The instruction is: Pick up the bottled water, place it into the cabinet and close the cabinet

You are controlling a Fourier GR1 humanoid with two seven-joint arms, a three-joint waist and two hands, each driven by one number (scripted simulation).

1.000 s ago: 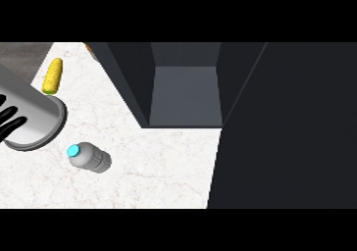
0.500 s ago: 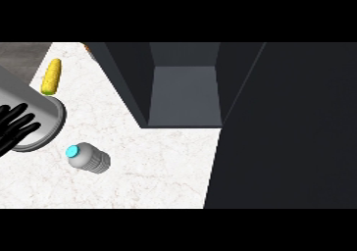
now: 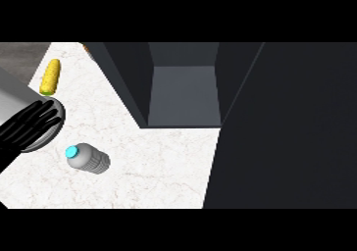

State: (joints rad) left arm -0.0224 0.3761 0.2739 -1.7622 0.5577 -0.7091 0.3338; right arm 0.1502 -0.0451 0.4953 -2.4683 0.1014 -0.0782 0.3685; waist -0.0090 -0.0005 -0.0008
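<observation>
Clearly the fingers [image 3: 38,117] of the left hand [image 3: 23,131] are straight and spread apart, with nothing between them. They lie over the rimmed end of a large grey object, by the counter's [image 3: 160,166] left edge. The right hand shows nowhere.

Just beside those fingers, toward the front of the counter, sits the bottled water [image 3: 89,159]. It is apart from the hand, not touching it, and its cyan cap [image 3: 72,152] is turned toward the left edge. Whether it stands upright or leans I cannot tell from this steep angle. Further off, near the counter's back left corner, lies a yellow corn cob [image 3: 49,77], well apart from the bottle.

At the counter's back edge stands the cabinet [image 3: 128,73], its grey inside open to view. The broad dark panel [image 3: 290,127] along the right side I take to be its open door.

By my reading the task is at its first step: the pick-up has not been made. The next move calls for bringing the open hand down to the bottle and curling the fingers round its body, below the cap. The carry to the cabinet and the door's closing come after.

Counted: one hand in view, one bottle, one corn cob, one cabinet with one compartment showing.
</observation>
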